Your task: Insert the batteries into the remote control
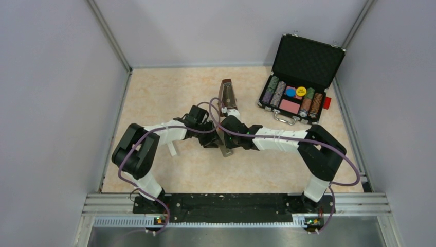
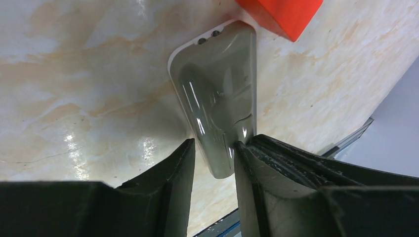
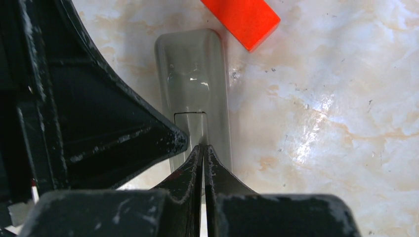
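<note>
The remote control (image 2: 217, 84) is a glossy grey slab lying flat on the marbled table, back side up, with its cover outline showing (image 3: 190, 123). My left gripper (image 2: 215, 143) is at its left side, with one fingertip over its top by the cover. The right gripper (image 3: 203, 146) is shut with nothing between its fingers, and its tips rest on the remote (image 3: 192, 69) just below the cover's edge. In the top view both grippers meet over the remote (image 1: 226, 152) at mid-table. The batteries are not in view.
A red-orange block (image 2: 276, 15) (image 3: 242, 19) lies just beyond the remote's far end. A brown wedge-shaped object (image 1: 226, 92) stands behind the arms. An open black case of poker chips (image 1: 295, 95) sits at the back right. A slim white bar (image 1: 172, 149) lies by the left arm.
</note>
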Controlling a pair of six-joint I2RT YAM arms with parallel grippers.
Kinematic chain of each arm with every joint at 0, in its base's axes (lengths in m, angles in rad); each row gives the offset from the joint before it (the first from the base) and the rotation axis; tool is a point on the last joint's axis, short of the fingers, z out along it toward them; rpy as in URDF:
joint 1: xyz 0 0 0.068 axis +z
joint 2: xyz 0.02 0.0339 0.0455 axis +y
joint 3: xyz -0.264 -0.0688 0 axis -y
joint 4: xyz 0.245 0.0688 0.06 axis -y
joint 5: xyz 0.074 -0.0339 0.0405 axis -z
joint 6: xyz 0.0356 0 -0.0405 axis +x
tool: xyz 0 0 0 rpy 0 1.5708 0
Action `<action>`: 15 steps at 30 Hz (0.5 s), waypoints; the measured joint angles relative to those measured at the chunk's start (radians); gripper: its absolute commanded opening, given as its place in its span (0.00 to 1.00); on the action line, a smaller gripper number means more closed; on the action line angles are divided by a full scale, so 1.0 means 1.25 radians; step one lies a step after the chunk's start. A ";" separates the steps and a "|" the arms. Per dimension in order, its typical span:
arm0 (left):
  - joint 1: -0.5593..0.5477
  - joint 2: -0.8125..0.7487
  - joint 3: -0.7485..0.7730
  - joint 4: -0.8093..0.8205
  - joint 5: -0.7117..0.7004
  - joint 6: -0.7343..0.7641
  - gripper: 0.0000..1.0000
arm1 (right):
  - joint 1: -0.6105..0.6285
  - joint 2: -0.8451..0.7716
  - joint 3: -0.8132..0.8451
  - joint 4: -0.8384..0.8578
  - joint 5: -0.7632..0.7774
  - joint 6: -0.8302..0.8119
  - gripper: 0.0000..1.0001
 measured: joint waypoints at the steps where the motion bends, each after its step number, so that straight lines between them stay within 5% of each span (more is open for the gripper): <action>1: -0.003 0.001 -0.003 0.000 -0.002 0.001 0.38 | -0.002 0.000 -0.003 0.008 -0.002 0.000 0.00; 15: -0.017 0.006 -0.005 0.001 -0.003 -0.008 0.27 | -0.012 -0.008 -0.030 0.056 -0.009 0.019 0.00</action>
